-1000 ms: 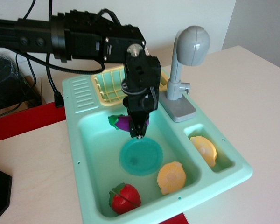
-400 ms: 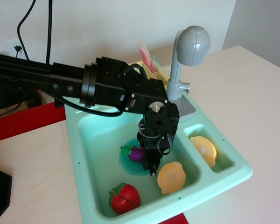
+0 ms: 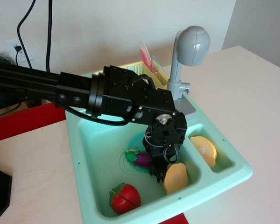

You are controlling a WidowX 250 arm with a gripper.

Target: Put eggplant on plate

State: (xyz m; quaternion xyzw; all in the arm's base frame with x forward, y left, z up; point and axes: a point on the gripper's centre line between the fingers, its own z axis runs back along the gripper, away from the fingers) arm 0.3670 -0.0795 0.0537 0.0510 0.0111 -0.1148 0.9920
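Note:
The purple eggplant (image 3: 142,159) with its green cap sticks out to the left of my gripper (image 3: 157,173), low over the round teal plate (image 3: 129,167) in the sink basin. The fingers look shut on the eggplant's right end. I cannot tell whether the eggplant touches the plate. The arm and gripper hide most of the plate; only its left and far rim show.
The mint sink (image 3: 84,154) holds a red strawberry toy (image 3: 125,198) at the front and a yellow scalloped disc (image 3: 176,178) just right of the fingers. Another yellow disc (image 3: 204,150) lies in the side compartment. A grey faucet (image 3: 189,51) stands behind.
The gripper carried the eggplant from the far side of the basin forward and down, over the plate, and now sits lower and slightly further right.

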